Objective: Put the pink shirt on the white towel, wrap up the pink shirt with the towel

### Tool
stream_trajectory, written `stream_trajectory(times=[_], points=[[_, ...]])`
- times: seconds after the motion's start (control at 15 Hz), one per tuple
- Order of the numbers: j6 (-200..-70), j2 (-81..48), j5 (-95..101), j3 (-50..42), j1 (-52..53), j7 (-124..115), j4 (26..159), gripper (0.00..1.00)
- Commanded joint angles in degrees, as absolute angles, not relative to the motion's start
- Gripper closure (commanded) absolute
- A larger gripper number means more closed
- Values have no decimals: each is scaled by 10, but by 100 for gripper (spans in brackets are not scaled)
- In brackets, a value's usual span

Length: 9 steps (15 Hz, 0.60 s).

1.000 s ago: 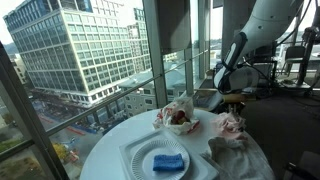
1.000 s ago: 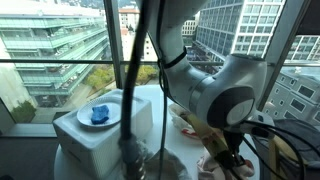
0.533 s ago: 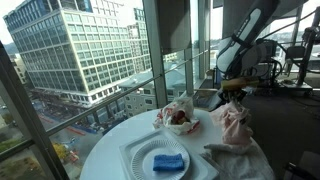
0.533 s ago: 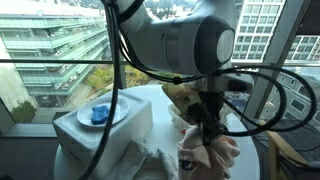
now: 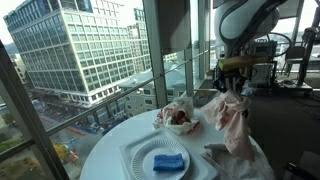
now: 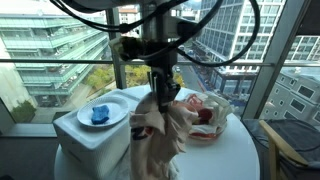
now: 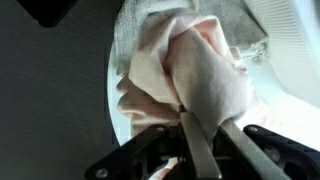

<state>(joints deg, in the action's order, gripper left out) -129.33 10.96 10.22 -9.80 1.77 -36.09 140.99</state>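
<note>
My gripper (image 5: 232,90) is shut on the pink shirt (image 5: 230,120) and holds it up, so the shirt hangs down over the right side of the round white table (image 5: 110,150). The gripper (image 6: 163,88) and the hanging shirt (image 6: 165,132) show in both exterior views. In the wrist view the fingers (image 7: 200,135) pinch a fold of the shirt (image 7: 195,65). The white towel (image 5: 222,157) lies crumpled on the table under the shirt's lower end.
A paper-lined basket with red food (image 5: 178,117) stands at the table's far side; it also shows in an exterior view (image 6: 207,112). A white square box holds a plate with a blue sponge (image 5: 168,161), also visible (image 6: 100,115). Windows surround the table.
The gripper has risen with the pink shirt in it. The shirt went from a heap on the table to hanging stretched out above the towel.
</note>
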Motion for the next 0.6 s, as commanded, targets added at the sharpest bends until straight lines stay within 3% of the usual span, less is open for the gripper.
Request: stream_trajectory(times=[0.0, 0.53], points=[[-1309, 134, 59, -60, -8, -304, 1443, 97], [-1544, -34, -52, -60, -22, -162, 1496, 97]])
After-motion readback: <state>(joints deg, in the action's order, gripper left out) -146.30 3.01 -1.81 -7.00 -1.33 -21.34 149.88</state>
